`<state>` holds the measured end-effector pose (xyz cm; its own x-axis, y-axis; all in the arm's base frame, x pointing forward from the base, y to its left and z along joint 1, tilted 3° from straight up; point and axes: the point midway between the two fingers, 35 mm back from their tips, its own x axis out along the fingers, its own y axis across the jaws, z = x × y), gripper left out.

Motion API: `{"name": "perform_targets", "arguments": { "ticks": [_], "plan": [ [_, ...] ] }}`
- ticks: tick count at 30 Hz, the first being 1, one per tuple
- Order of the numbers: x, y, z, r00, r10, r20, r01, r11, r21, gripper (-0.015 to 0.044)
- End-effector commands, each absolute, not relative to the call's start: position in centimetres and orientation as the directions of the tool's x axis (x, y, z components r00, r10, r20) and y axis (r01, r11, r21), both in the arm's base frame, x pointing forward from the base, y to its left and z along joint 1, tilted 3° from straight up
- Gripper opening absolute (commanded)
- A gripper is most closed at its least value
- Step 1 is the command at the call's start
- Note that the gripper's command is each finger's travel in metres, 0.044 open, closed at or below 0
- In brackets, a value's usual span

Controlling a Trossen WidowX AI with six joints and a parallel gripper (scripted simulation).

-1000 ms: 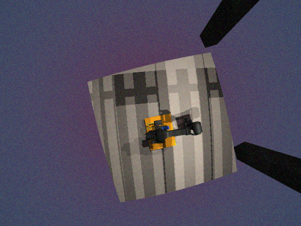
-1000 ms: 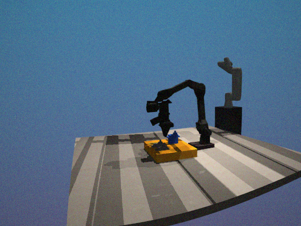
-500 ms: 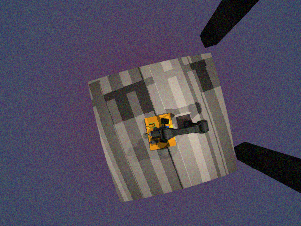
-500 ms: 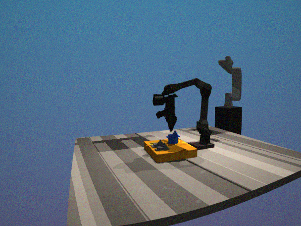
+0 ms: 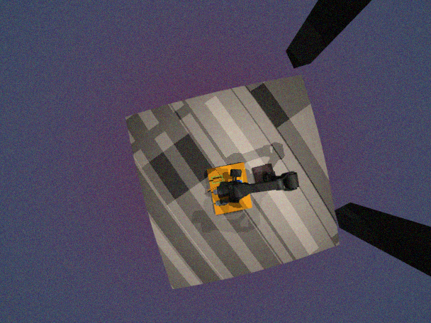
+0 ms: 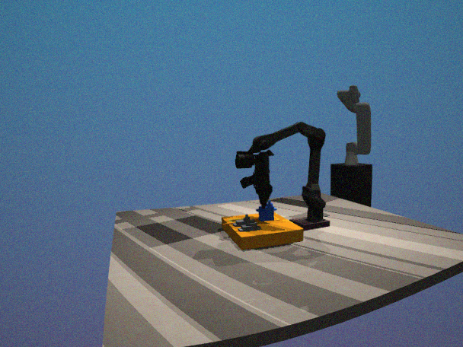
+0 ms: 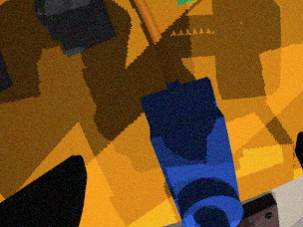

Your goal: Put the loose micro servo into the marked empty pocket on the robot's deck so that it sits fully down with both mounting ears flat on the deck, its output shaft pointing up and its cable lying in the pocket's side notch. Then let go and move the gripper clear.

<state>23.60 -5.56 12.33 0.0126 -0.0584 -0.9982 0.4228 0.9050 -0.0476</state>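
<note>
The loose blue servo stands upright on the orange deck, with its shaft end up and its ears above the deck surface. My gripper points down, open, with one finger to each side of the servo in the wrist view; nothing is clamped. An orange cable runs from the top of the wrist view toward the servo; its near part is in shadow. The pocket's green outline just shows at the top edge of the wrist view, and the servo is outside it.
Dark fitted servos stand up from the deck beside the pocket. The arm's own base stands just behind the deck. A grey second arm stands on a black pedestal beyond the table.
</note>
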Motion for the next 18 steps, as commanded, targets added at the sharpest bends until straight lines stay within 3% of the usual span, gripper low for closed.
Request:
{"name": "perform_targets", "arguments": {
  "ticks": [1,6,17,18],
  "plan": [
    [23.48,-5.52,11.57,0.007,-0.054,-0.999,0.423,0.905,-0.046,0.044],
    [23.46,-5.55,11.02,0.007,-0.054,-0.999,0.423,0.905,-0.046,0.044],
    [23.46,-5.55,11.02,0.007,-0.054,-0.999,0.423,0.905,-0.046,0.0151],
    [23.46,-5.55,11.02,0.007,-0.054,-0.999,0.423,0.905,-0.046,0.0145]
  ]
}}
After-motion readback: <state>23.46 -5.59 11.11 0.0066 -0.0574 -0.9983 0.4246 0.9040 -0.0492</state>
